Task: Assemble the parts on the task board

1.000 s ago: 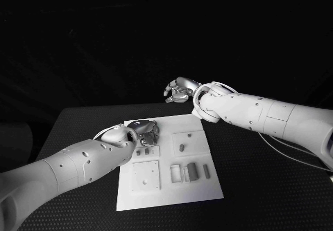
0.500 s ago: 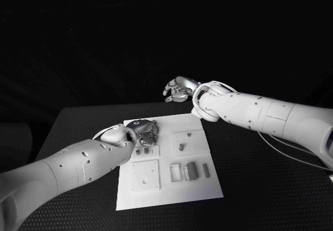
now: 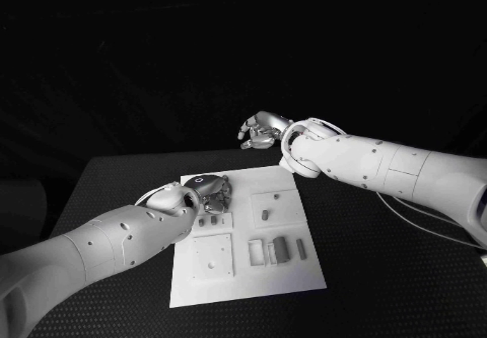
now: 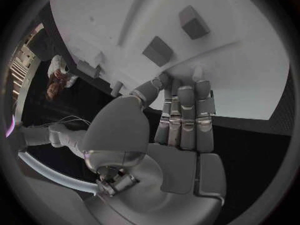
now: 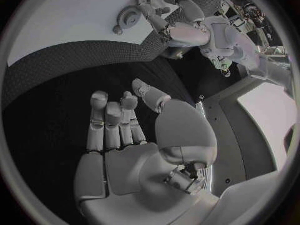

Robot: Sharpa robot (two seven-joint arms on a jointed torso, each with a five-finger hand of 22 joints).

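My left hand (image 3: 208,192): fingers curled together, tips on the task board (image 3: 248,282); if it holds something, I cannot tell.
My right hand (image 3: 261,132): raised behind the board, fingers apart, holding nothing.

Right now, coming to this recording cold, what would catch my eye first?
The white rectangular task board in the middle of the black table, with small grey parts standing in its recesses. The left hand is down over the board's far left part, fingers curled at its surface. The right hand hangs in the air past the board's far edge, holding nothing.
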